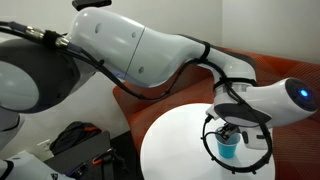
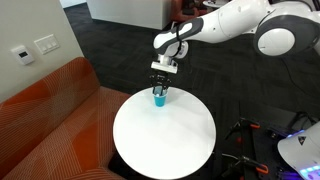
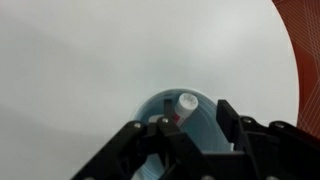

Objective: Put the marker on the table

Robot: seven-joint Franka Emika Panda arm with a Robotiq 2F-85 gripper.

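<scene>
Wrist view shows the marker (image 3: 186,103) standing in the blue cup (image 3: 155,106) on the white worktop (image 3: 90,60), gripper (image 3: 180,120) open and empty above it; likely light, stiff and slick, best pinched near its exposed top.

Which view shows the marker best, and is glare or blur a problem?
Wrist view: soft, gripper blurred up close, but the marker shows in the blue cup; no glare on the table. In both exterior views the cup is small, marker unreadable.
</scene>
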